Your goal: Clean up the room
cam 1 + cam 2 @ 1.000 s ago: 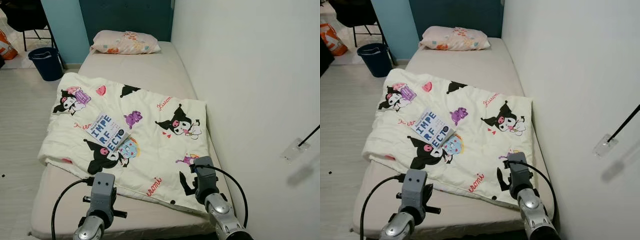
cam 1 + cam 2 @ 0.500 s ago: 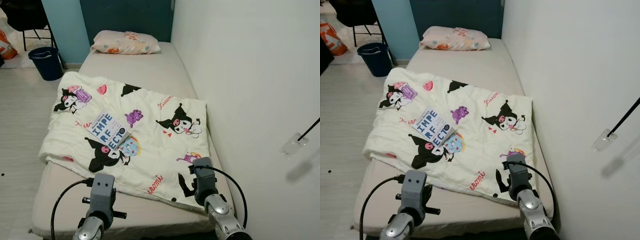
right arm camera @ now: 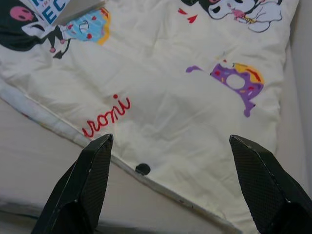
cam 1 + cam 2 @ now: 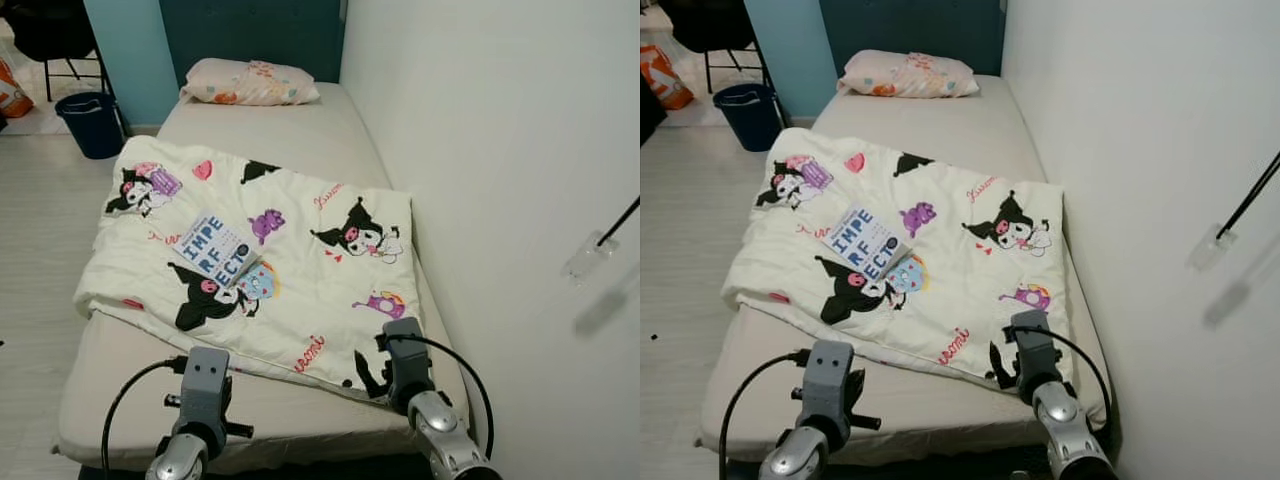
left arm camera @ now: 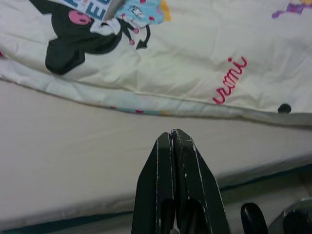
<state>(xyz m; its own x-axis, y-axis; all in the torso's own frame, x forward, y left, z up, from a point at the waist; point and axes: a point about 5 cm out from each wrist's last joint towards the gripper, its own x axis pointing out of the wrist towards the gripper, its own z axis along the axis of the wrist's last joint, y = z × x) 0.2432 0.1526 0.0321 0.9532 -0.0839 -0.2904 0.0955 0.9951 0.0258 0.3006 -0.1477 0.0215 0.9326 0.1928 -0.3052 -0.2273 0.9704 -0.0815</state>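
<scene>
A cream blanket (image 4: 290, 260) printed with cartoon figures lies crumpled across the middle of the bed (image 4: 280, 130). A blue-and-white book (image 4: 214, 252) rests on the blanket's left half. A pink patterned pillow (image 4: 250, 83) sits at the head of the bed. My left gripper (image 5: 171, 134) is shut and empty, held over the bare mattress just short of the blanket's near hem. My right gripper (image 3: 171, 140) is open above the blanket's near right corner, its fingers (image 3: 95, 165) spread wide and touching nothing.
A white wall (image 4: 500, 150) runs along the bed's right side, with a black cable and small clear holder (image 4: 590, 255) on it. A dark blue bin (image 4: 92, 122) and a black chair (image 4: 50, 35) stand on the pale floor (image 4: 40, 230) at the left.
The whole picture has shifted up a little and more of the bed's near edge shows, so the camera has moved. Blanket and book keep their places; both grippers have moved down a little.
</scene>
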